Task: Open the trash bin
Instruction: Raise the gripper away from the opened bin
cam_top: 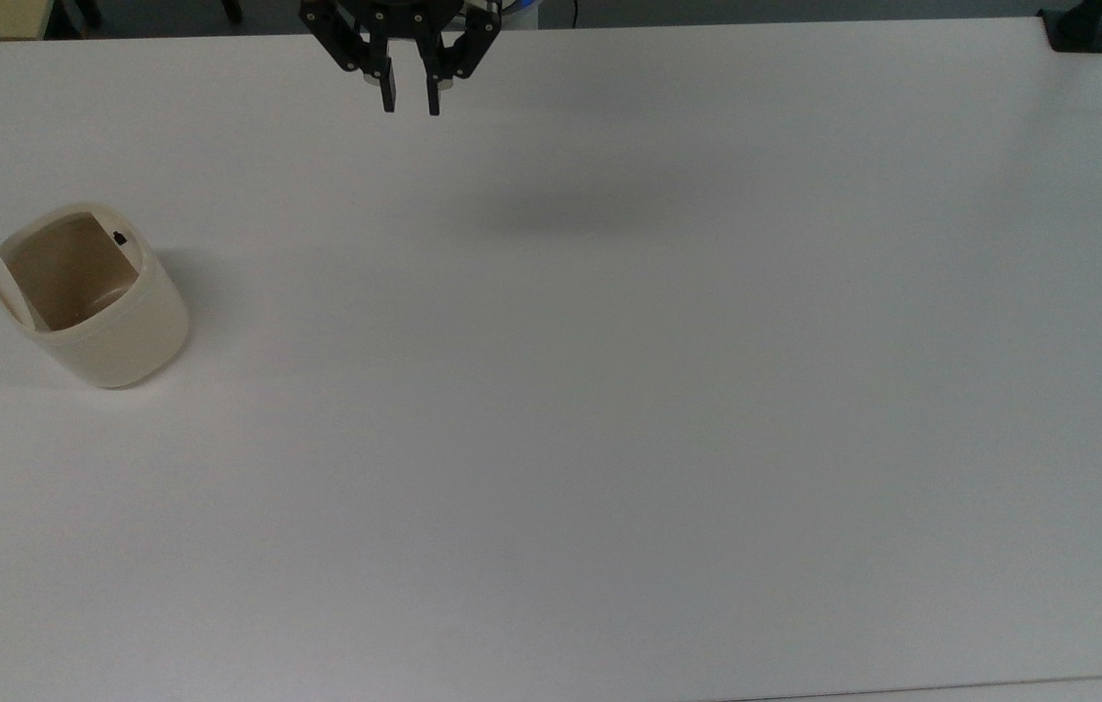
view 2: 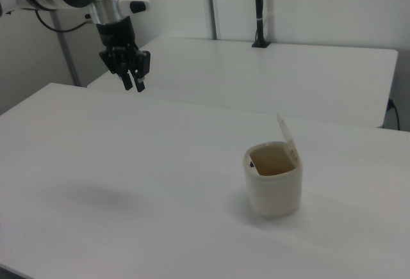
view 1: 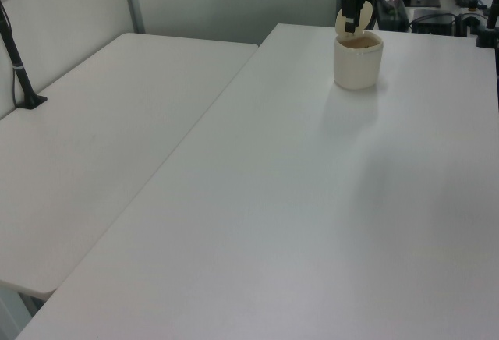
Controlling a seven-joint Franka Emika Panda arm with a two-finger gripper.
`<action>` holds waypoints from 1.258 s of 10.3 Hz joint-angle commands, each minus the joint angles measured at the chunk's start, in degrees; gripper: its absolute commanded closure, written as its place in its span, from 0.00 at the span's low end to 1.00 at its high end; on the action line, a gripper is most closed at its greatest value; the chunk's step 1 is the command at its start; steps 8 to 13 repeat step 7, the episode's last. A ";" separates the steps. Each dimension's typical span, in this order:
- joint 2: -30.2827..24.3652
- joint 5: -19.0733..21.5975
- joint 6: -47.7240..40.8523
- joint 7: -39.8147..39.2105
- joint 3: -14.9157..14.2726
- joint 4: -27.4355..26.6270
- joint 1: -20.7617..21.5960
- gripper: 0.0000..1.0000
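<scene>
Trash bin (cam_top: 93, 297) on table (cam_top: 610, 390), top view's left; pincer (cam_top: 410, 97) well apart.

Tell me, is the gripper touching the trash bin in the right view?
No, the gripper hangs in the air far toward the right view's left, well apart from the trash bin, whose lid stands raised.

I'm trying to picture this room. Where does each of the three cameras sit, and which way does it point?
Top view: high above, looking down on the white table; the end effector hangs at the far edge.
Left view: low, looking along the table toward the trash bin at the far end.
Right view: the opposite side, looking across; the arm and end effector hang at the right view's upper left.
All three share the open trash bin.
</scene>
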 commanded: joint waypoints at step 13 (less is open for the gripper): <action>-2.03 -0.74 -0.61 0.38 -0.18 -2.73 -0.44 0.00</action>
